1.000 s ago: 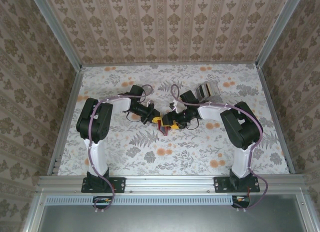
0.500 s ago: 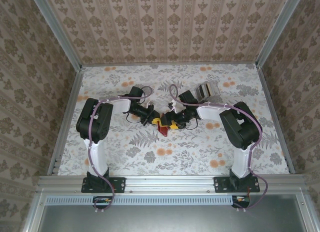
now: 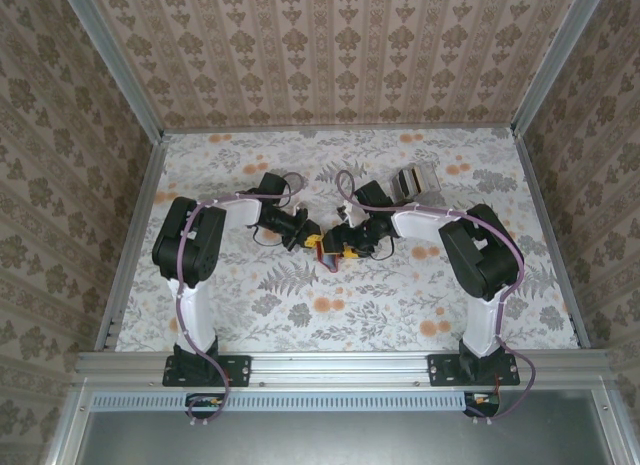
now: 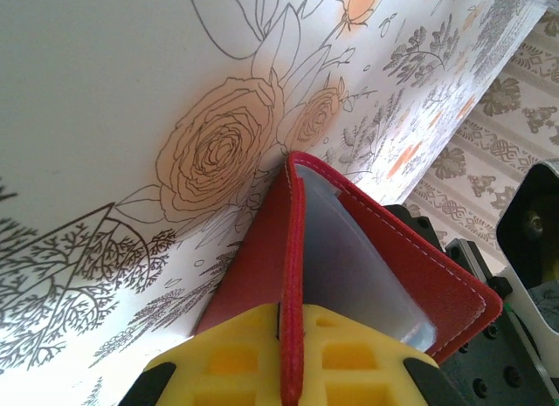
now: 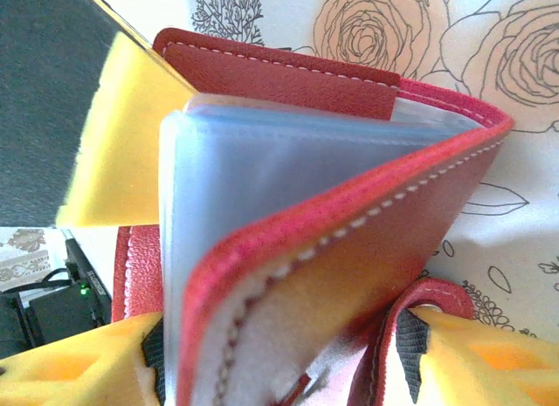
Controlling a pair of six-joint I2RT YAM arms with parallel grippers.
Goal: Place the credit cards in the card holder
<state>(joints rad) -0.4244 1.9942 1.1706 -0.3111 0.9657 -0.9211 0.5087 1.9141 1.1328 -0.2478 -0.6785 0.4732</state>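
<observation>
Roughly at the middle of the floral-printed tabletop [image 3: 300, 315], you have both arms meeting over a small red leather-like folding card holder [image 3: 331, 260], which stands partly open like a book, its folded spine on the surface. The left gripper [image 3: 313, 242] reaches in from the left and is clamped on one red cover: in the left wrist view its yellow foam pads [image 4: 231, 358] press either side of the cover's stitched edge. The right gripper [image 3: 347, 248] comes from the right; in its wrist view the yellow pads [image 5: 79, 362] stand apart on either side of the other cover, with the red loop tab [image 5: 432, 297] just beside one pad, so it does not hold that half yet. Between the covers lies a pale grey-blue plastic leaf [image 5: 262, 170]; you cannot tell whether it is a card or a pocket. Open table spreads on every side of the card holder, widest toward the near rail [image 3: 340, 365] and the far left corner. A clear plastic box with dark and tan stripes [image 3: 418, 181] stands well apart, far right. Damask-patterned walls [image 3: 300, 55] enclose the table on three sides.
</observation>
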